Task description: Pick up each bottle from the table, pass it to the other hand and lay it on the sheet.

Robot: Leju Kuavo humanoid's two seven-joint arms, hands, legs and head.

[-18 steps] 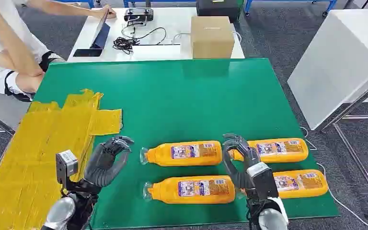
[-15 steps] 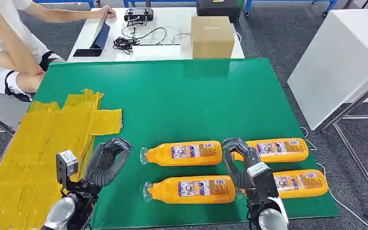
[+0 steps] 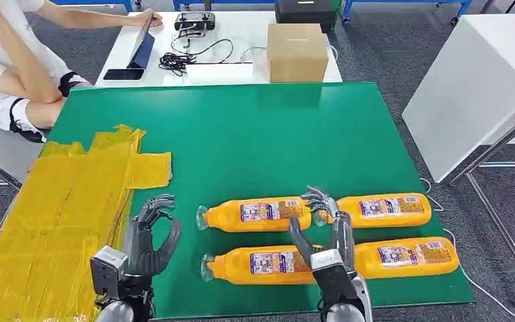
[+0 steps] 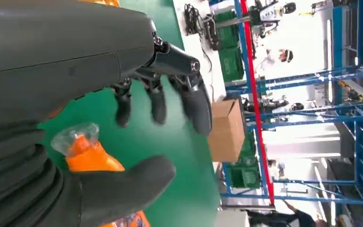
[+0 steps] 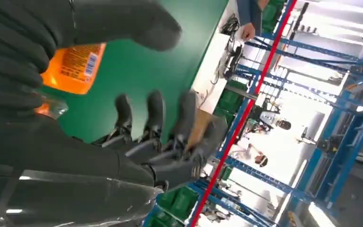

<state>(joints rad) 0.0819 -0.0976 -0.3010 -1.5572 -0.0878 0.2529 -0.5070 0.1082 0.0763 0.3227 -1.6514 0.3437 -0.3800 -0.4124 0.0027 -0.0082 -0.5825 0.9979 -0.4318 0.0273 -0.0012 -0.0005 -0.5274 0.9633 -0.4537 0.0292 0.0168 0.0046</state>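
Grey carpet floor, a white table holding a cardboard box and cables, blue shelving behind.

Left hand: dark grey, with slim, jointed black fingers and a thick, smooth grey thumb; a small silver screw sits at a finger's base. Behind it, a grey ribbed cover and a boxy silver wrist module bearing a pale label. Right hand: the same dark grey build, with black segmented fingers, a broad grey thumb, a silver-topped wrist block and a silver forearm below.
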